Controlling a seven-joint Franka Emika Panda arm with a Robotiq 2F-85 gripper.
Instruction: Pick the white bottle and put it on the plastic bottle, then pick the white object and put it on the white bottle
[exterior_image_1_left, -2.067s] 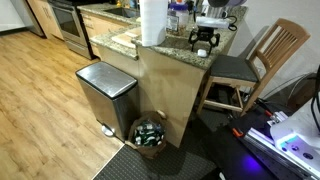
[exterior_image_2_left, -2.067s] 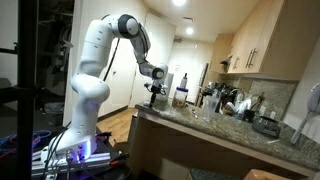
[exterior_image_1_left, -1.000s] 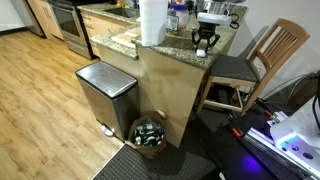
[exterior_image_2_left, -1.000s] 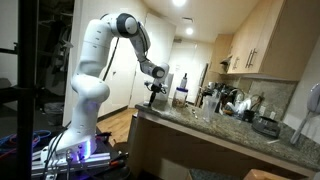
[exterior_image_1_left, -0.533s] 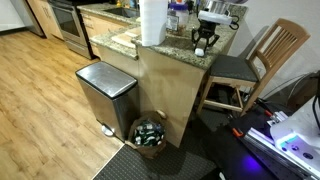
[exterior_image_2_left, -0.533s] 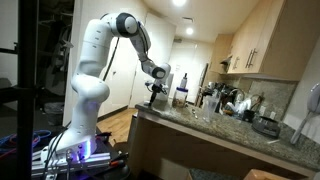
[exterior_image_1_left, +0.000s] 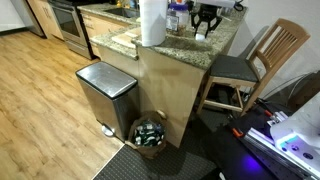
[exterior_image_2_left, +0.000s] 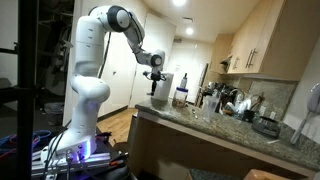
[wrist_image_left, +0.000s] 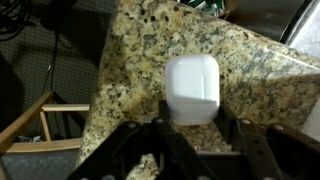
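Granite counter (wrist_image_left: 130, 60) sat under everything. The gripper (wrist_image_left: 194, 120) looked clamped on the white bottle (wrist_image_left: 192, 88), held upright and clear of the stone. What I took for the plastic bottle (exterior_image_2_left: 181, 96) stood just beside it along the counter, but the move was mostly a short lift.

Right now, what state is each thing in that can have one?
gripper: apparently shut on the white bottle
white bottle: gripped, over the granite counter
trash can: lid shut
paper towel roll: upright on the counter
basket: filled, on the floor
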